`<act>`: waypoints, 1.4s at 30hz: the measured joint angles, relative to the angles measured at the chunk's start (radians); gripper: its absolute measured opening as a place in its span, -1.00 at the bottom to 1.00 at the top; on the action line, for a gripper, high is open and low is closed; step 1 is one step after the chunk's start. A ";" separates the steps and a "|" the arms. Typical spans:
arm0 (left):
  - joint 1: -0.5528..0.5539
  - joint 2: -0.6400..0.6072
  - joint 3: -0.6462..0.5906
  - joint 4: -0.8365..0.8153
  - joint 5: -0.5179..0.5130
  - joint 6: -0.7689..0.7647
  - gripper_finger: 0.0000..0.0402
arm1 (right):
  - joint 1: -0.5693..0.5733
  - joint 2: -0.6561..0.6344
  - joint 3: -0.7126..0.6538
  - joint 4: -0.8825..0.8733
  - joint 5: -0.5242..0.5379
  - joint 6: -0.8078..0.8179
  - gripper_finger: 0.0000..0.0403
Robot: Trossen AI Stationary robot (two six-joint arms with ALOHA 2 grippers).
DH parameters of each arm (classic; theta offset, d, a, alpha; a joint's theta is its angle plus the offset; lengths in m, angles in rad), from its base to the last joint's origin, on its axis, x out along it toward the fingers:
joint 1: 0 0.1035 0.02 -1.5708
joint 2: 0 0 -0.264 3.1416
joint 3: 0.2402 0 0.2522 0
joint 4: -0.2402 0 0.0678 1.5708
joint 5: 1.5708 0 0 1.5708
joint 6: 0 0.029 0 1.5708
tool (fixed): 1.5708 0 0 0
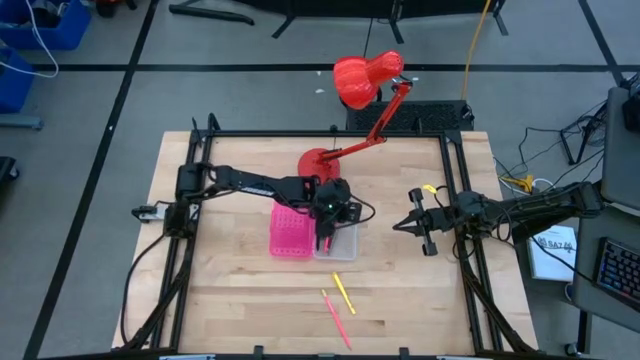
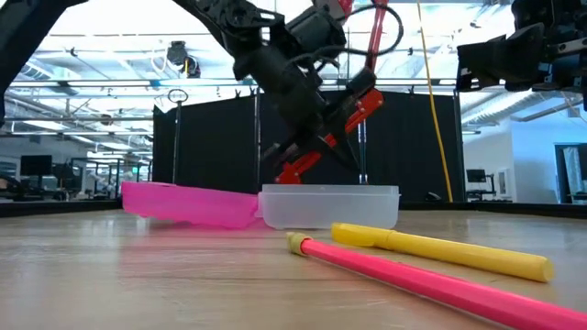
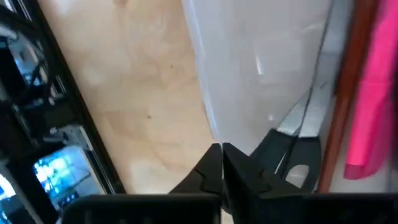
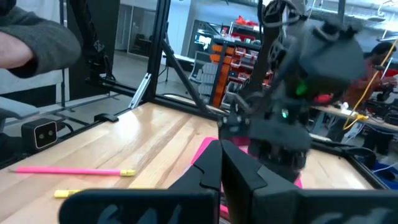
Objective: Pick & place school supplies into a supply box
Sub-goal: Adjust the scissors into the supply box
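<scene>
The left gripper (image 1: 328, 215) hangs over the supply box (image 1: 312, 236), reaching in from the left side of the wooden table (image 1: 230, 290), and in the left wrist view its two dark fingers (image 3: 208, 171) are pressed together with nothing between them. Directly beyond those closed jaws lies the clear plastic half (image 3: 261, 68) of the box, and inside it, just past the fingertips, sit black-handled scissors (image 3: 292, 155) with thin blades running up along the tray. A reddish pen (image 3: 345, 93) lies in the tray beside the scissors, and a bright pink pen (image 1: 290, 231) lies just beyond it. From table height the left gripper (image 2: 316, 137) sits above the clear tray (image 2: 330, 206), not touching its rim. Nearer the table's front edge, well apart from either set of jaws, a yellow pen (image 1: 343, 293) and a pink pen (image 1: 336, 319) lie side by side on the wood, close but not crossing. A red desk lamp (image 1: 362, 100) stands at the back edge behind the box. The right gripper (image 1: 412, 225) waits to the right of the box, pointing toward it, raised off the table, and its fingers (image 4: 211, 168) meet in the right wrist view, holding nothing.
</scene>
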 joint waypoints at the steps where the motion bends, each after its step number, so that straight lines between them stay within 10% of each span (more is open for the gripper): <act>1: 0.005 0.007 0.000 0.021 -0.002 -0.009 -0.95 | 0.000 0.000 0.000 0.001 0.000 -0.002 -1.00; 21: 0.075 0.014 0.000 0.024 0.113 -0.092 -0.96 | 0.000 0.000 0.000 0.000 0.001 -0.017 -1.00; 29: 0.068 -0.006 -0.001 0.048 0.001 -0.130 -0.95 | 0.000 0.000 0.000 0.000 0.049 -0.005 -1.00; 37: 0.038 -0.336 -0.025 -0.159 -0.151 -0.410 -0.98 | 0.000 0.000 0.000 -0.009 0.057 0.038 -1.00; 42: 0.085 -0.705 -0.292 -0.183 -0.144 -0.663 -0.98 | 0.000 0.000 0.000 -0.023 0.057 0.040 -1.00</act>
